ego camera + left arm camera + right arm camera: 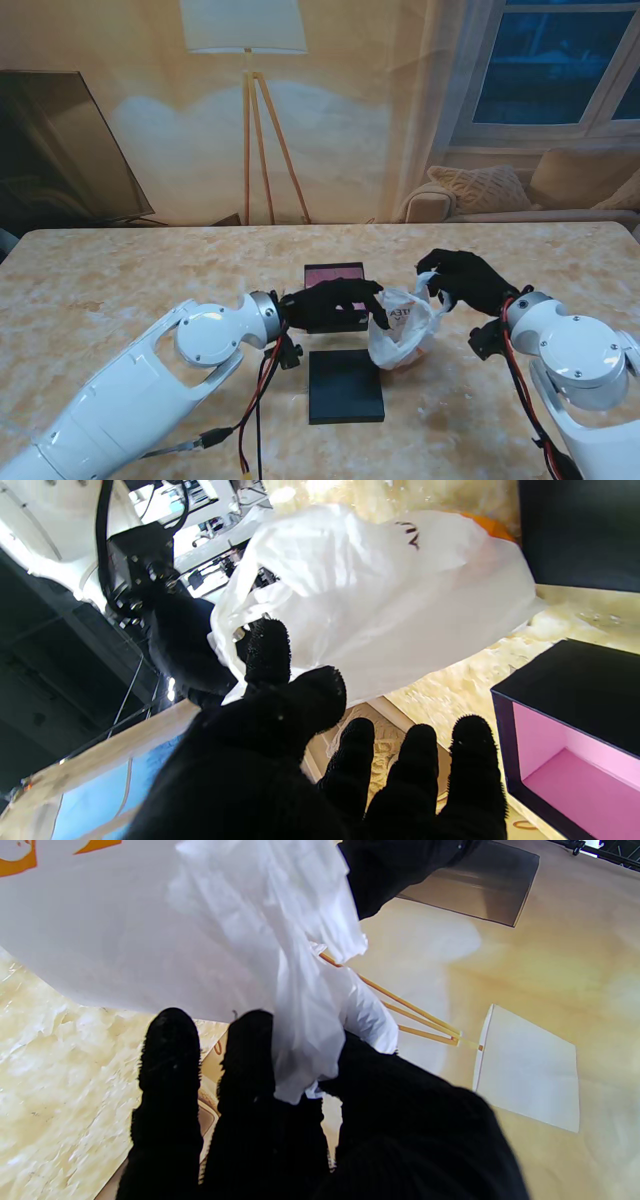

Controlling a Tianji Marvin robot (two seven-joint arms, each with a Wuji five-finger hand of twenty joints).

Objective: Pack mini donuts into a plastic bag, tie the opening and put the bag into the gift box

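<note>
Right hand (pixel 350 1120) fingers pinched on plastic bag (pixel 403 328) handle; left hand (pixel 335 303) grip unclear.

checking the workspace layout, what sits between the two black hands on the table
The white plastic bag sits between them in the stand view: the left hand reaches for one side of its top, and the right hand grips the other, which the right wrist view confirms.

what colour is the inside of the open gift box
Pink inside the gift box, with dark outer walls. The left wrist view shows it best.
</note>
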